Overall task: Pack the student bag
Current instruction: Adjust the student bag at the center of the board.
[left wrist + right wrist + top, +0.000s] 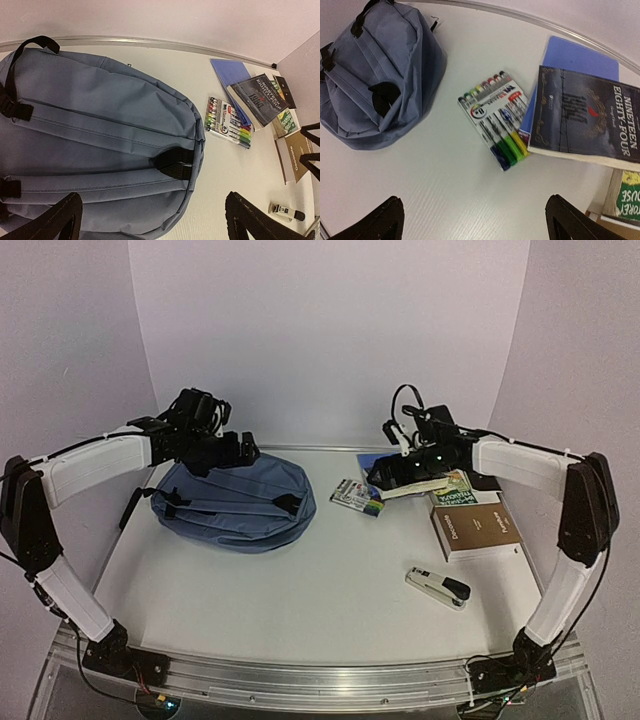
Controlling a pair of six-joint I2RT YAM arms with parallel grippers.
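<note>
The bag [235, 502] lies flat, straps up, on the left half of the worktop [300, 590], with the left fingers [57, 222] spread wide and empty over its far edge. The right fingers [570, 222] are likewise spread and hold nothing, hovering above the marker pack [357, 496] and a dark book [585, 117] that overlaps a blue folder [575, 55]. A stapler [438, 587] lies toward the near right, well apart from the bag.
</note>
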